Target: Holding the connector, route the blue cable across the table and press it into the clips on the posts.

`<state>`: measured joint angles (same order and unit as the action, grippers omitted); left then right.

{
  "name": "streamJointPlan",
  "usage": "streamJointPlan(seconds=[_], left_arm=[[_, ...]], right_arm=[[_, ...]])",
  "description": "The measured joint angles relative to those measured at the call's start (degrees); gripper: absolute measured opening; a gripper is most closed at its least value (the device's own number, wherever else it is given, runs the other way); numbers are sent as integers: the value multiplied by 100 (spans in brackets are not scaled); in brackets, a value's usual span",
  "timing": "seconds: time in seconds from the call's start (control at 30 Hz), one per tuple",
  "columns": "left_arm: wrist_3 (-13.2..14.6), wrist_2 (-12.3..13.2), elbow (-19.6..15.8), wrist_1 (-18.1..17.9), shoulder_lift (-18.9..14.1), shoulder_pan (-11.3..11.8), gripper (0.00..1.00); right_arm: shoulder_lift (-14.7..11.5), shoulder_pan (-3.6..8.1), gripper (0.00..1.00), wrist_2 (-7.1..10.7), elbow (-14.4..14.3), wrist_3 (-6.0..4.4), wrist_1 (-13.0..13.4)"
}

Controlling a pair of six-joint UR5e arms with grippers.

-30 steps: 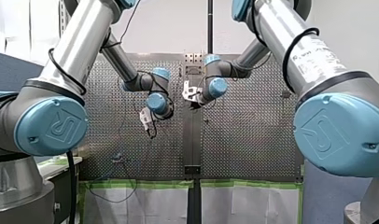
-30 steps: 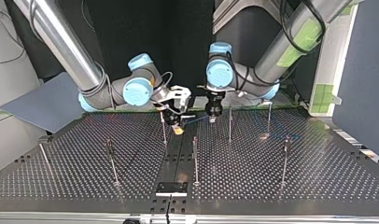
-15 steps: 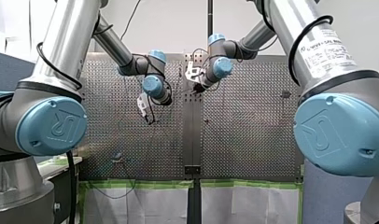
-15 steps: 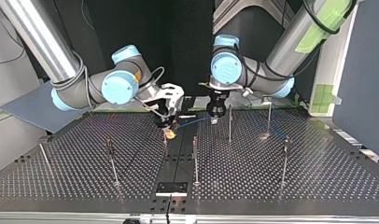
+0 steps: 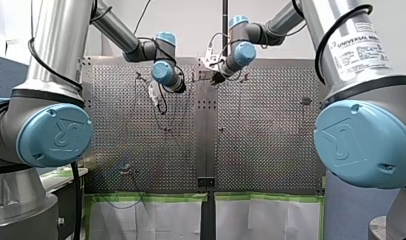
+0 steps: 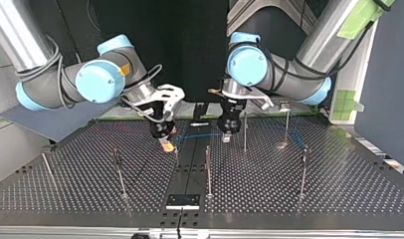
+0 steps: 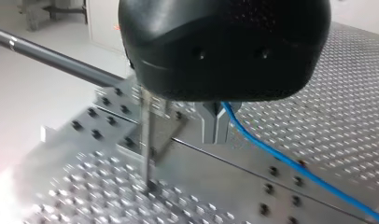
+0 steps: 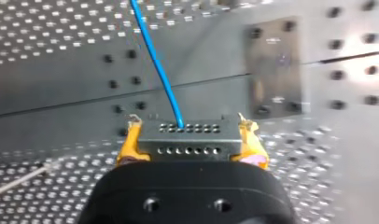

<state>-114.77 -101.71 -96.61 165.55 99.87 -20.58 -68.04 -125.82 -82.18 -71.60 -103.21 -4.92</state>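
Two arms reach over the table [image 6: 339,191], which is full of little holes. My right arm [image 6: 95,82] comes in at the top view's left. The right jaws are closed on the connector [image 8: 187,144], a small grey block with rows of tiny holes. A yellow pad [image 8: 128,142] presses on each side of it. The blue cable [image 8: 156,58] comes out of the connector. It runs straight on ahead of the right jaws, over the table. A flat metal plate [image 8: 274,65] lies on the table ahead of these jaws and off to one side.

My left arm [image 6: 247,64] comes in at the top view's right. The left jaws are black and point down at the table. Their metal fingers [image 7: 212,125] are pinched close together on the blue cable. From there the cable goes off to one side, low over the table.

In the top view the cable makes a short, nearly flat line between the two sets of jaws, up off the table. A thin post [image 6: 177,155] stands just beside the right jaws. Another post [image 6: 245,142] stands just beside the left jaws. The other posts [image 6: 208,172] stand well apart from both jaws. I cannot tell if the cable sits in any clip.
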Motion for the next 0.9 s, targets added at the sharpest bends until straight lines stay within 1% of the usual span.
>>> streamJointPlan(seconds=[0.17,0.3,0.4,0.47,0.57,0.73,0.9], left_arm=[[-60,27,62,53,-247,16,0],[-167,135,82,-39,-468,50,0],[-194,249,117,-96,-616,64,0],[-177,284,132,-131,-655,69,0],[-189,332,147,-219,-607,95,0],[-193,422,153,-307,-404,131,0],[-127,460,153,-333,-176,148,0]], right_arm=[[-267,33,0,1,-6,17,-6],[-455,44,0,6,-6,35,-1],[-451,50,0,11,-7,66,6],[-409,52,0,17,-9,79,14],[-354,58,0,52,-7,86,28],[-187,69,0,96,-8,97,42],[-103,118,0,207,12,83,71]])
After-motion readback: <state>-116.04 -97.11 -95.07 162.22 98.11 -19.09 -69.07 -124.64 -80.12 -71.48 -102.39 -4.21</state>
